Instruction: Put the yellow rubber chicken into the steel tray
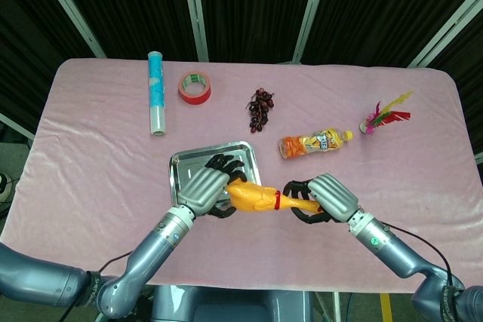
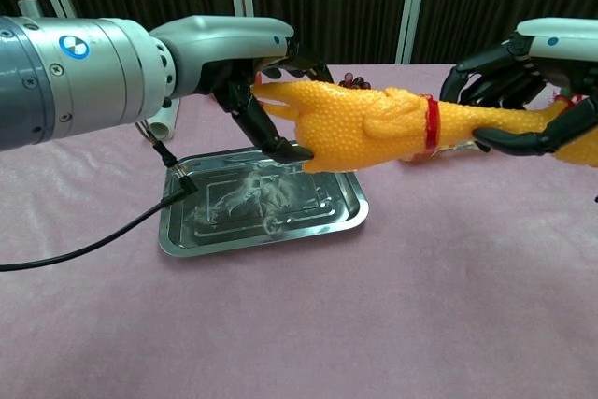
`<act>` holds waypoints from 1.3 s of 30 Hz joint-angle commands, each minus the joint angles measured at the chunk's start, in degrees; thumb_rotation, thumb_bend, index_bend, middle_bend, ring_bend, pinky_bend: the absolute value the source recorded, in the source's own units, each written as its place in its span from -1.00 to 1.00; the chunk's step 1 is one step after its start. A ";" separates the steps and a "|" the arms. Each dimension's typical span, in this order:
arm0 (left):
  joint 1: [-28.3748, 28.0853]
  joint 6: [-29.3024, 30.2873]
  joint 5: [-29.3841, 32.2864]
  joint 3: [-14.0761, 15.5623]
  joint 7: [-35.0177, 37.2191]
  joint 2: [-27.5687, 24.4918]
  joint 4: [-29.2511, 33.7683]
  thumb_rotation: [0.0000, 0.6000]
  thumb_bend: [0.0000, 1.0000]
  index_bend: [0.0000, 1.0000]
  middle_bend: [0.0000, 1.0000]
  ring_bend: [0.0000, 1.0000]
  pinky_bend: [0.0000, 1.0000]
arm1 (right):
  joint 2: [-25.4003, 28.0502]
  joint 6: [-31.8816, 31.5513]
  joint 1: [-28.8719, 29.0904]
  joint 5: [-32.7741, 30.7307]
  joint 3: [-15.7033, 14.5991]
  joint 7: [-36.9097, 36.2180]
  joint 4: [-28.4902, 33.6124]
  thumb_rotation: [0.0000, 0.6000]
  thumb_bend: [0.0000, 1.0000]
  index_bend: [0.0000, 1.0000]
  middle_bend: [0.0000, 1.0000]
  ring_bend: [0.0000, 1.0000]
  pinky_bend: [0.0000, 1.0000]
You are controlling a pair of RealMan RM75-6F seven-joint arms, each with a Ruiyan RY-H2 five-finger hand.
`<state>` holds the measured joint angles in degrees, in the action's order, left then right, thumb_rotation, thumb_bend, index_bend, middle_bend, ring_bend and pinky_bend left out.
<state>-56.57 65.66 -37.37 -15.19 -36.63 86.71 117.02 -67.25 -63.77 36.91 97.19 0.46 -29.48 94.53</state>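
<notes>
The yellow rubber chicken (image 2: 369,128) hangs in the air between both hands, its body over the right edge of the steel tray (image 1: 179,167), its neck reaching right, beyond the tray. Judging by look – hollow rubber, so light, soft and squashy, pebbled skin that shouldn't slip much. It'll bend at the thin neck, so the thick body is prob. the better place to hold; the legs end is fine for steering.

Right hand (image 2: 533,91) wraps its dark fingers around the neck just right of the red band, palm over the top, forearm coming in from the near right. Left hand (image 1: 204,191) comes in from the near left, knuckles up, fingers curled on the legs and rear of the body – so both hands grip the chicken, which lies approx. level.

Further off on the pink cloth: drink bottle (image 1: 313,142), grapes (image 1: 260,108), red tape roll (image 1: 194,87), blue tube (image 1: 155,92), feather shuttlecock (image 1: 383,118).
</notes>
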 commanded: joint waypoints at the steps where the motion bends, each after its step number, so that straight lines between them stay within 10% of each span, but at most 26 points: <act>1: -0.17 0.66 -1.12 0.30 0.28 0.72 -0.76 1.00 0.00 0.07 -0.54 -0.78 -0.82 | 0.02 -0.23 -0.05 0.12 -0.08 -0.18 0.01 1.00 0.61 0.93 0.38 0.28 0.59; 12: 0.69 2.55 -4.13 1.54 1.90 2.37 -2.73 1.00 0.12 0.41 -0.25 -0.56 -0.73 | 0.06 -0.80 -0.21 -0.07 -0.17 -0.46 0.00 1.00 0.62 0.94 0.38 0.28 0.59; 22: 1.13 2.26 -3.68 1.98 1.84 0.53 -1.34 1.00 -0.83 -0.70 -0.67 -0.71 -0.72 | 0.19 -0.62 -0.18 -0.75 0.05 -0.30 -0.02 1.00 0.63 0.94 0.38 0.28 0.59; 39: 0.05 1.95 -1.07 1.31 1.24 0.48 -1.04 1.00 -0.92 -0.74 -0.75 -0.72 -0.72 | 0.14 -0.54 0.08 -1.02 0.49 0.31 0.31 1.00 0.67 0.94 0.38 0.28 0.59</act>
<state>-56.46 67.74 -38.39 -13.76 -35.61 87.07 115.91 -67.09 -64.35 36.95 96.21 0.91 -29.20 94.83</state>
